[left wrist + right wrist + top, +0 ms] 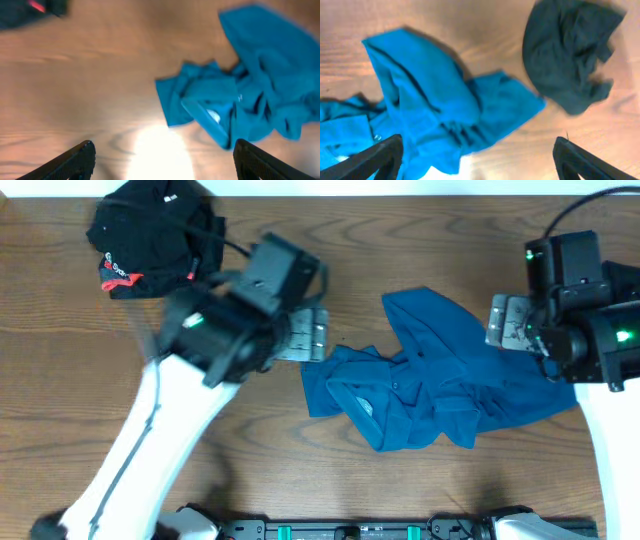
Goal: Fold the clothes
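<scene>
A teal-blue shirt [430, 380] lies crumpled on the wooden table, right of centre. My left gripper [305, 338] hovers just off its left edge. In the left wrist view this gripper [162, 160] is open over bare wood, with the shirt [260, 85] ahead to the right. My right gripper [507, 322] hangs at the shirt's upper right edge. In the right wrist view it [477, 155] is open, with the shirt's [430, 100] hem under its left finger [387, 152] and nothing gripped. A black garment with red-and-white trim [150, 235] sits bunched at the far left.
A plain dark garment [570, 55] lies bunched beyond the teal shirt in the right wrist view; in the overhead view the right arm [590, 320] covers that spot. A black rail [360, 530] runs along the table's near edge.
</scene>
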`<state>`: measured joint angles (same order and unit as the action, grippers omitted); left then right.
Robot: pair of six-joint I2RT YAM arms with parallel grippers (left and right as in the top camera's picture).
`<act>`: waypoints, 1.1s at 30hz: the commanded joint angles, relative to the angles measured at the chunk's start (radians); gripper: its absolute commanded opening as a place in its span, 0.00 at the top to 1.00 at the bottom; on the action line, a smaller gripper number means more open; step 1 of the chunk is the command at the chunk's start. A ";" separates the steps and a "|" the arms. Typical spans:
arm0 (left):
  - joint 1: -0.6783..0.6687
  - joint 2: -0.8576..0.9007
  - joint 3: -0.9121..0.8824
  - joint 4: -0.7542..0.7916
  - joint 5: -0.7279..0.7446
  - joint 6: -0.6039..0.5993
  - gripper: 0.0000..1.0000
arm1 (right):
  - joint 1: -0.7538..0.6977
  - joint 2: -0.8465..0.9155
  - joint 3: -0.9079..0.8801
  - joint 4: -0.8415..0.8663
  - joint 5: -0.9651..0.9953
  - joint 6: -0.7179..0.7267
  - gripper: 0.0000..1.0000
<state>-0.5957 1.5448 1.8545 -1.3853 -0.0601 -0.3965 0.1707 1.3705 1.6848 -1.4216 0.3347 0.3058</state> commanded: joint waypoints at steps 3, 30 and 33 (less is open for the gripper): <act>0.005 0.066 -0.169 0.074 0.107 -0.009 0.12 | -0.046 -0.011 -0.002 -0.034 -0.265 0.075 0.04; 0.150 0.075 -0.348 0.192 0.015 -0.031 0.12 | -0.048 -0.009 -0.770 0.629 -0.523 0.240 0.06; 0.150 0.075 -0.348 0.188 0.015 -0.031 0.12 | -0.048 -0.003 -0.795 0.687 -0.523 0.254 0.09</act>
<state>-0.4469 1.6306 1.5105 -1.1900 -0.0303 -0.4198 0.1287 1.3643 0.9100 -0.7563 -0.1806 0.5308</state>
